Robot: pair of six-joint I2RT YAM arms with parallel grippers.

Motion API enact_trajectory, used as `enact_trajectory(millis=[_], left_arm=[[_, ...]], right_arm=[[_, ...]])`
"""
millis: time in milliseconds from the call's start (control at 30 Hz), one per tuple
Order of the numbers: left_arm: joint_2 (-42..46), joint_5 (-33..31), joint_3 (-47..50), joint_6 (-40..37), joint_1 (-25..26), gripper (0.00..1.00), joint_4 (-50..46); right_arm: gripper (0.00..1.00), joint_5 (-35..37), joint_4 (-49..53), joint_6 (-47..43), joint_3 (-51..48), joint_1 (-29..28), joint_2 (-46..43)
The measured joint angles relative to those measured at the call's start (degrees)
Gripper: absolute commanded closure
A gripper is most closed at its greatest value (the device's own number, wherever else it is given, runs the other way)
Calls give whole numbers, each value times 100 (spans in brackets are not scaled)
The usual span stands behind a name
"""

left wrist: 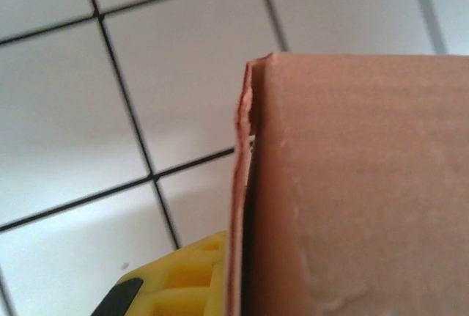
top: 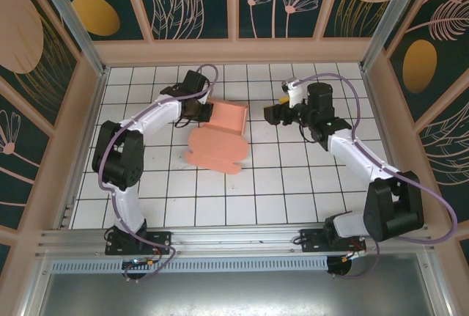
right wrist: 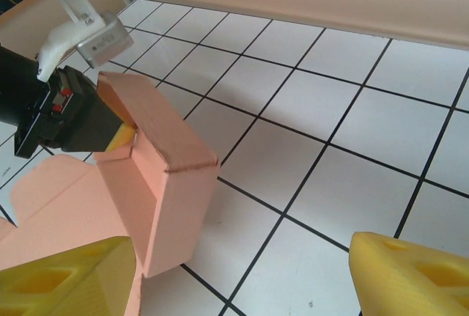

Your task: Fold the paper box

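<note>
Where your left gripper (top: 204, 113) clamped the paper box (top: 220, 136) by its raised left wall, one yellow finger (left wrist: 172, 283) lay against the card. Your right gripper (top: 270, 114): jaws spread wide, empty, just right of the box, apart from it, facing its upright right wall. Box: mid-table, long axis roughly far-to-near, flat rounded flaps nearer you. Room: bare tiled table (top: 293, 184) to right and front; your right arm was nearer that wall.

it was a lab-style robot test cell, not a home: a white table (top: 293, 184) ruled in a black grid, boxed in by aluminium posts (top: 69, 15) and wood-framed wall panels (top: 198, 1) printed with leaves and flowers, two arms (top: 121, 162) bolted to a metal rail (top: 234, 239).
</note>
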State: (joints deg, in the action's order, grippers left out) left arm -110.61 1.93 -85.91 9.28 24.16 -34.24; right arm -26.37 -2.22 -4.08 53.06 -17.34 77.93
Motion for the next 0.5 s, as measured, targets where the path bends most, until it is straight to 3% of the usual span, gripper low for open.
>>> enact_trajectory(millis=[200, 367, 433, 500], left_arm=[[-334, -601, -365, -334, 0, 100, -1449], [-584, -739, -466, -487, 0, 100, -2151], [-680, -730, -485, -546, 0, 93, -2358], [-778, -697, -542, -612, 0, 71, -2492]], right_arm=[[24, -2, -57, -4, -26, 0, 111], [24, 0, -63, -7, -35, 0, 234], [23, -2, -66, -11, -35, 0, 256], [23, 0, -68, -28, -35, 0, 271]])
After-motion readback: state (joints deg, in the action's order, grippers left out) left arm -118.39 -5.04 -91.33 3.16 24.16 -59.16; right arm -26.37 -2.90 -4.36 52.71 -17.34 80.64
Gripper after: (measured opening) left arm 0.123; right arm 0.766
